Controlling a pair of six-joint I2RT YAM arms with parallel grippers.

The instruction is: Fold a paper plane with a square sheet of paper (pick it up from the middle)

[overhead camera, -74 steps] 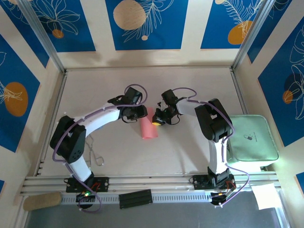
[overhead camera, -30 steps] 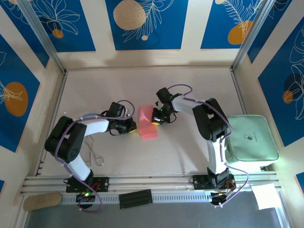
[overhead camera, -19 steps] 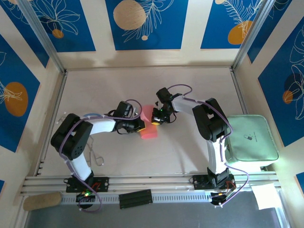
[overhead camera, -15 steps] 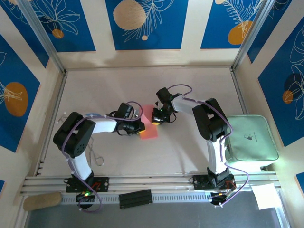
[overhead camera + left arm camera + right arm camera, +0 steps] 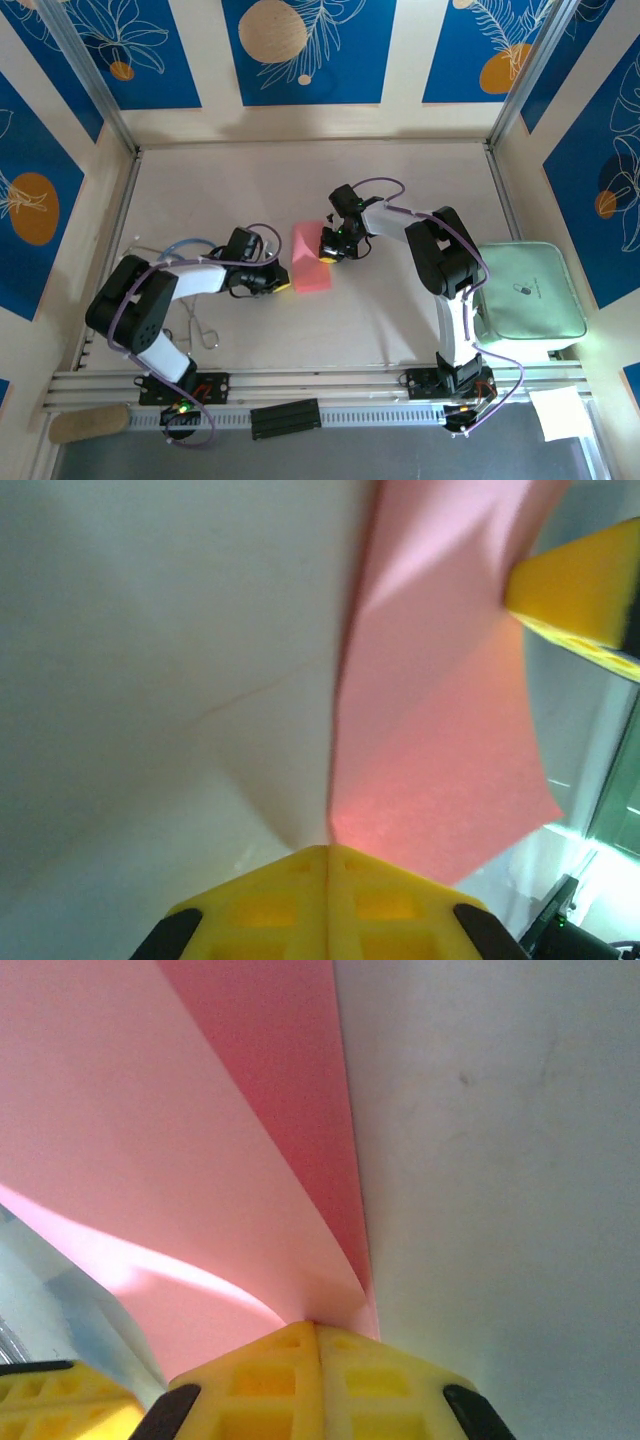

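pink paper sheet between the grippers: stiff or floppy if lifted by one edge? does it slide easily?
Likely floppy: the thin pink-red square sheet of paper bows in a curve up to the right gripper at its edge, so it would sag if lifted there. Probably very light and quick to slide: it lies thin on the smooth pale table.

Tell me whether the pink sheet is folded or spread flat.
Folded, loosely: two layers of the square sheet of paper curve together at the shut right gripper; from above it looks oblong, not square.
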